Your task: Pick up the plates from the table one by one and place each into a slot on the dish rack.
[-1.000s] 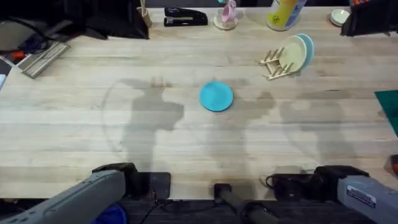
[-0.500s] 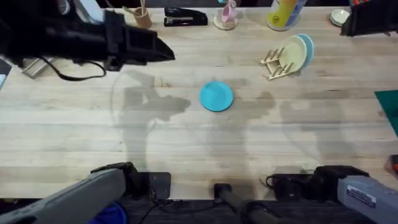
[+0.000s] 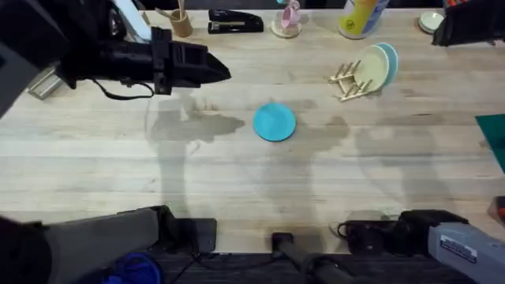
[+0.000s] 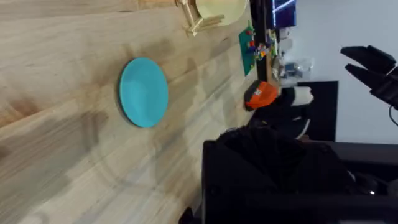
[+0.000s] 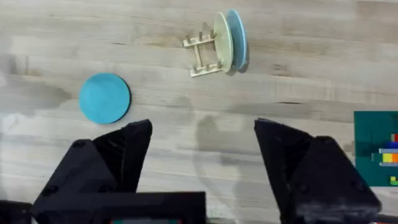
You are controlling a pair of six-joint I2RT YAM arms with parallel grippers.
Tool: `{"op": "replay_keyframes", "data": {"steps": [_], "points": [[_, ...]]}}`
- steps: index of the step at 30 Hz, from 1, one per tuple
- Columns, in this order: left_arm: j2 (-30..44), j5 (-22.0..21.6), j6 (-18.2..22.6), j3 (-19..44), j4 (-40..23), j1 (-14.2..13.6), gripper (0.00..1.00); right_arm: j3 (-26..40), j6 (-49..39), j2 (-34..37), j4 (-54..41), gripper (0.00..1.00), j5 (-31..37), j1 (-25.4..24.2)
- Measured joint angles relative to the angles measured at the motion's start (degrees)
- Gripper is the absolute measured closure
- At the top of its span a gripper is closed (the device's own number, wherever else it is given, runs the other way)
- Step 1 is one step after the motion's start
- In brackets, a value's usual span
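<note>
A turquoise plate (image 3: 274, 122) lies flat on the middle of the table (image 3: 237, 173); it also shows in both wrist views (image 4: 143, 92) (image 5: 104, 98). At the back right stands the dish rack (image 3: 347, 83) (image 5: 204, 53), with a pale yellow plate (image 3: 369, 69) (image 5: 222, 37) and a light blue plate (image 3: 389, 59) (image 5: 237, 36) upright in it. My left gripper (image 3: 217, 69) hangs high over the table's back left, pointing toward the turquoise plate and well short of it. My right gripper (image 5: 205, 134) is open and empty, high at the back right (image 3: 371, 233).
A stapler (image 3: 235, 20), a cup of sticks (image 3: 180, 20), a pink figure (image 3: 289, 19) and a yellow bottle (image 3: 361, 16) line the back edge. Clutter sits at the back left corner (image 3: 55, 71). A teal mat (image 3: 493, 134) lies at the right edge.
My left arm has come down, swung in over the back left of the table and moved rightward. The plates, the rack and the right arm have not moved.
</note>
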Motion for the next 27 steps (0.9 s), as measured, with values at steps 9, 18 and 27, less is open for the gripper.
{"op": "replay_keyframes", "data": {"steps": [9, 18, 27], "points": [[4.1, 0.6, -0.6, 0.0, 5.8, -6.2, 0.958, 0.0, 0.0, 0.0, 0.0, 0.01, 0.0, 0.0], [10.0, 0.8, -2.2, 0.0, 7.5, -9.4, 0.958, 0.0, 0.0, 0.0, 0.0, 0.01, 0.0, 0.0], [14.4, 0.8, -2.7, 0.0, 9.0, -11.2, 0.958, 0.0, 0.0, 0.0, 0.0, 0.01, 0.0, 0.0]]}}
